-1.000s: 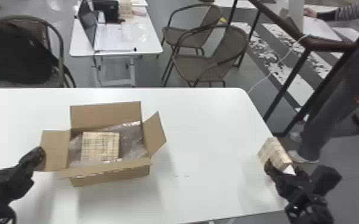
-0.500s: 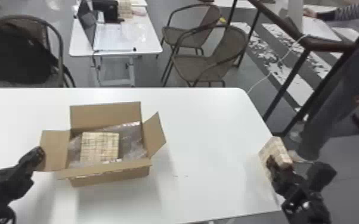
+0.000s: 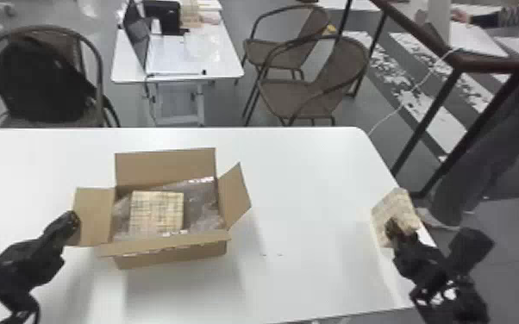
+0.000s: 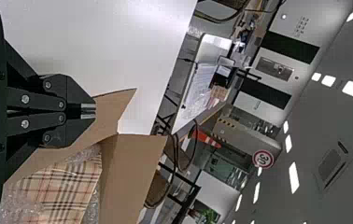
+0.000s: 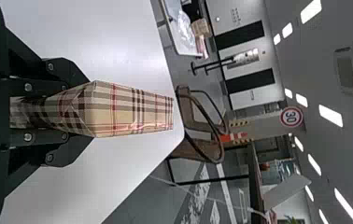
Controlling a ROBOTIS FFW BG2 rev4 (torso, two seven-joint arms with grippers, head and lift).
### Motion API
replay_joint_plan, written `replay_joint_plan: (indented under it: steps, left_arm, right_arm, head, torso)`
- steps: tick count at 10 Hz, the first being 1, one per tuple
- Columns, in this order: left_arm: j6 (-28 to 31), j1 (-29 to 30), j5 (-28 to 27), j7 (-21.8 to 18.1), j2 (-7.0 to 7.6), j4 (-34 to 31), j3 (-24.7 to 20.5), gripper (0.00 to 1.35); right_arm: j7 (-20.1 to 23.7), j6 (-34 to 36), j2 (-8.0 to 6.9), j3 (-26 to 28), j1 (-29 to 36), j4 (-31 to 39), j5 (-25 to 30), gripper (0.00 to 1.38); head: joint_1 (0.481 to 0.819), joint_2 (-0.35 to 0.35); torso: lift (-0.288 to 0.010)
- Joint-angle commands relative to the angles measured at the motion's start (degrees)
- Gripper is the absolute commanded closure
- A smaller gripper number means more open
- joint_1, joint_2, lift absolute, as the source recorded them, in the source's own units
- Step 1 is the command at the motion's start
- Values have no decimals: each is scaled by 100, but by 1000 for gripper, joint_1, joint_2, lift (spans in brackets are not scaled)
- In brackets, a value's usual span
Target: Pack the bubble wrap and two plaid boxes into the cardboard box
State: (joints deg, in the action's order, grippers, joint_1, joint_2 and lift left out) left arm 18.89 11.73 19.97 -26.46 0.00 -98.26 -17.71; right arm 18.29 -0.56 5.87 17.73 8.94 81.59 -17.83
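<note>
Plaid box (image 3: 392, 204) in right gripper (image 3: 394, 228), slightly higher

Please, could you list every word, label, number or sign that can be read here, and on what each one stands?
"30": on the round, red-ringed sign in the room behind.
Small dark marks on a white panel behind: too small to read.
Cardboard box, plaid box inside it, plaid box in the right claw: no text that I can read.
</note>
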Motion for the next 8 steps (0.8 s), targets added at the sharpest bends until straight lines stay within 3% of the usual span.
replay_joint_plan:
  steps: [1, 3, 5, 8]
  left_arm:
    - [0, 5, -11, 0, -15, 0, -5, 1211]
    - [18, -31, -46, 0, -15, 9, 30, 1211]
    - [35, -39, -72, 0, -15, 9, 39, 1211]
    - [44, -66, -98, 0, -15, 27, 48, 1211]
  right_arm:
    - [281, 909, 11, -341, -86, 981, -19, 976]
    - [984, 2060, 116, -894, -727, 1702, 95, 976]
    - [1239, 2755, 275, -1650, -1439, 2054, 183, 976]
    - [1757, 3027, 266, -2872, -2362, 1447, 16, 975]
  head:
    - [695, -122]
    - [695, -21]
    - [695, 55]
    - [695, 190]
  torso:
    - [-71]
    - [-71]
    - [-71]
    - [-71]
